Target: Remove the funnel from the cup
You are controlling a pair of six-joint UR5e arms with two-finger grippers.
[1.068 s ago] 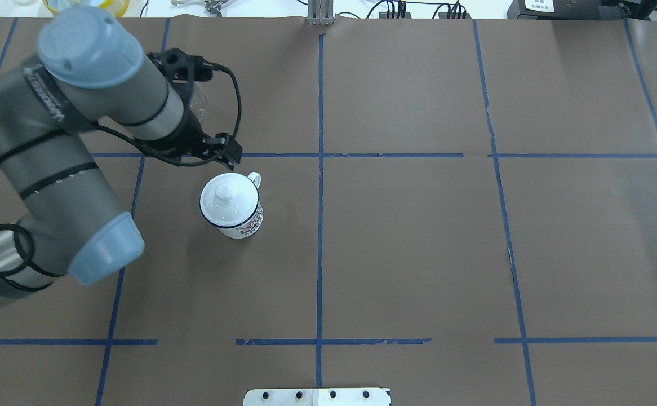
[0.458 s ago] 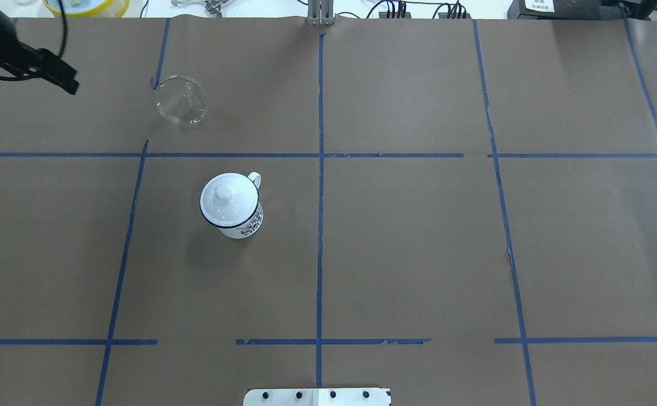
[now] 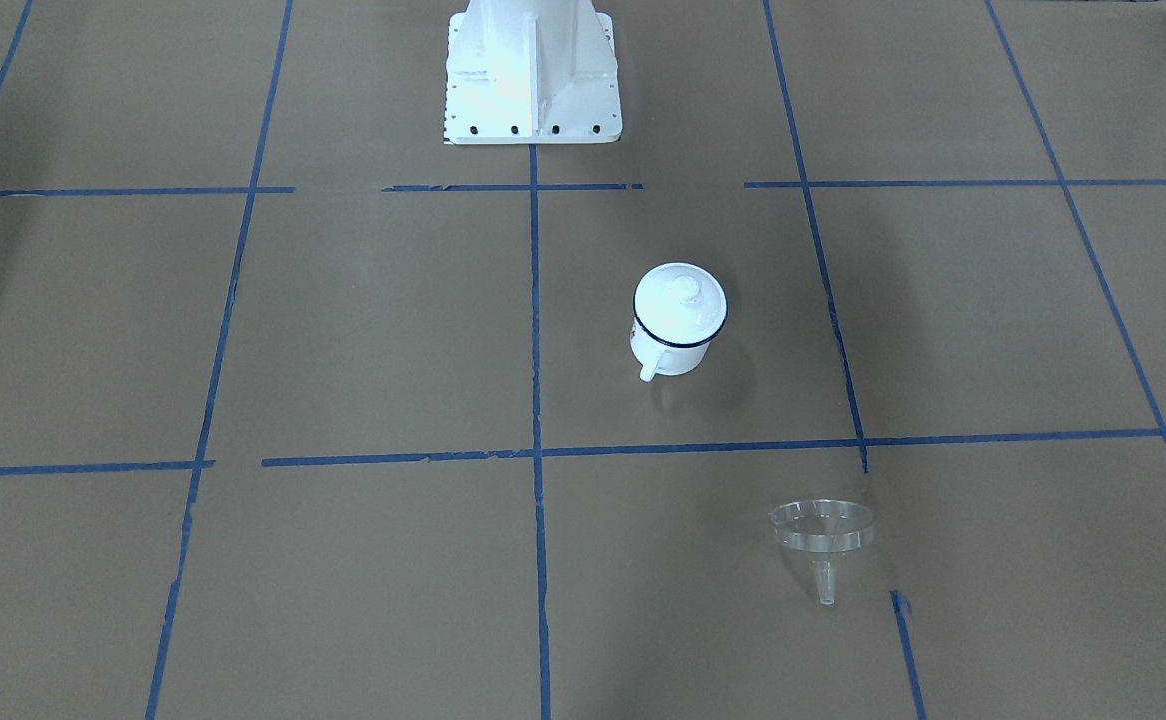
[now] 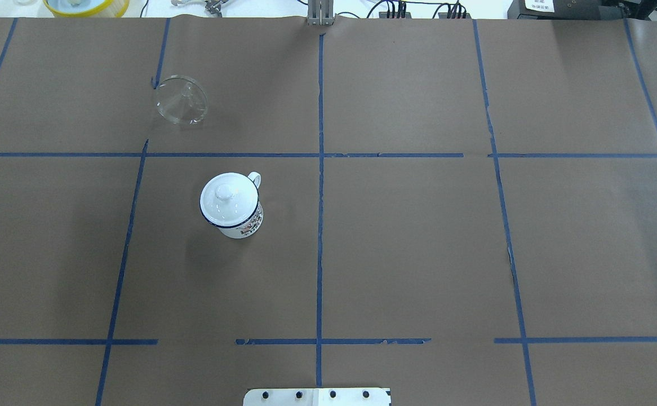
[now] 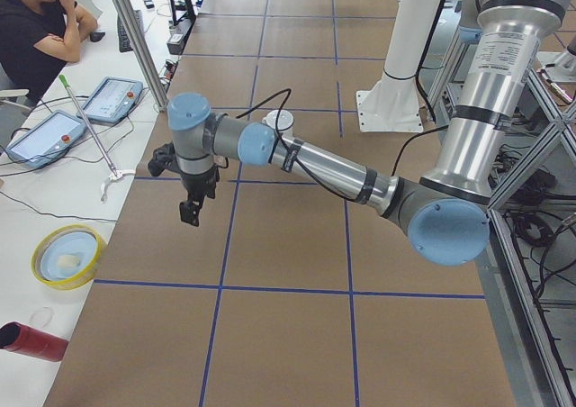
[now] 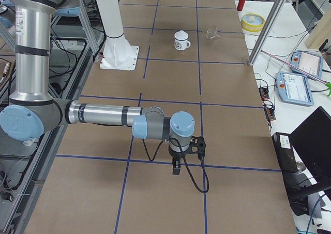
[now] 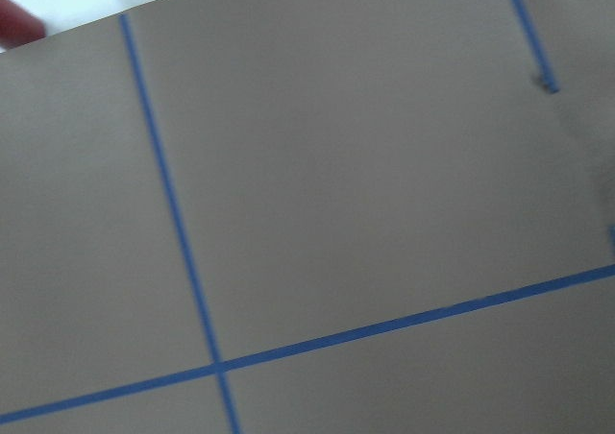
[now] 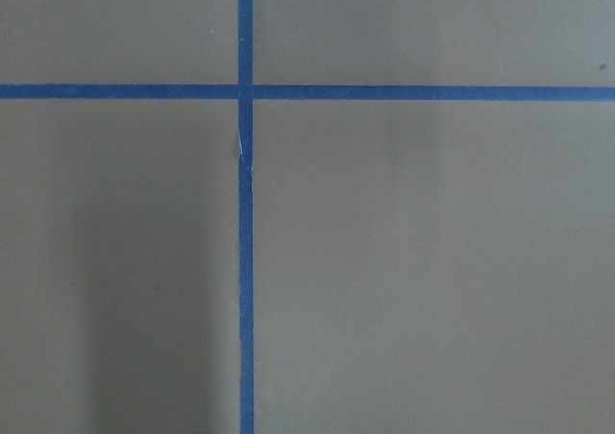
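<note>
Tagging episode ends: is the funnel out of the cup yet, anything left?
Done: the funnel rests on the table, well apart from the cup, which carries a white lid. In hand: nothing; left tool and right tool hang clear of both. Left: nothing visible, the job looks finished.

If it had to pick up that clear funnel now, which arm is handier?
Probably the left. The funnel lies on the left half of the table, and the left claw hangs over that end; the right claw hangs over the opposite end.
</note>
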